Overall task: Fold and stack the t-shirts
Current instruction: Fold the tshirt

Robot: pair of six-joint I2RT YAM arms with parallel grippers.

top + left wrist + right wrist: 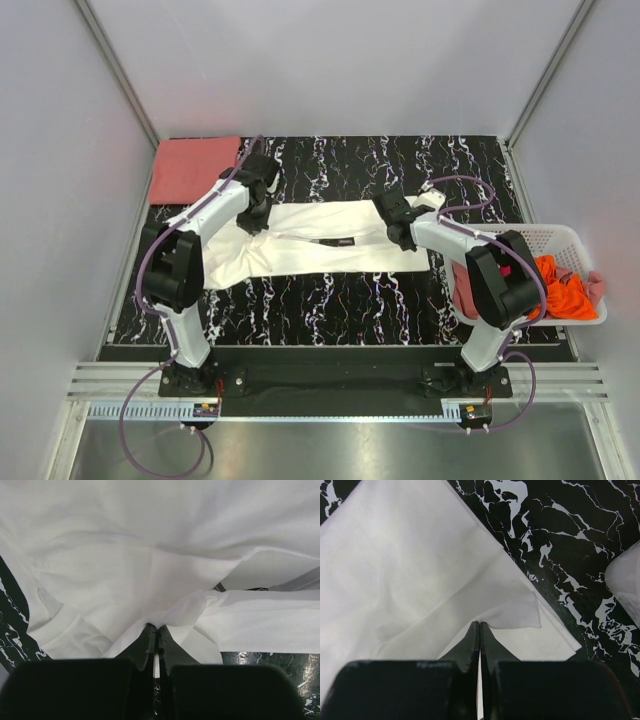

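Observation:
A cream-white t-shirt [320, 245] lies spread sideways on the black marbled table [330, 300]. My left gripper [256, 215] is shut on a pinch of its cloth at the left end; in the left wrist view [158, 626] the fabric [150, 570] bunches over the fingertips. My right gripper [402, 232] is shut on the cloth at the shirt's right end; in the right wrist view [479, 623] a lifted fold [515, 612] rises from the tips. A folded salmon-pink shirt [193, 168] lies at the far left corner. Orange [560, 288] and pink shirts [596, 288] lie in the basket.
The white slatted plastic basket [560, 238] stands at the table's right edge, beside my right arm; its corner shows in the right wrist view [626, 582]. White walls close in the table at the back and sides.

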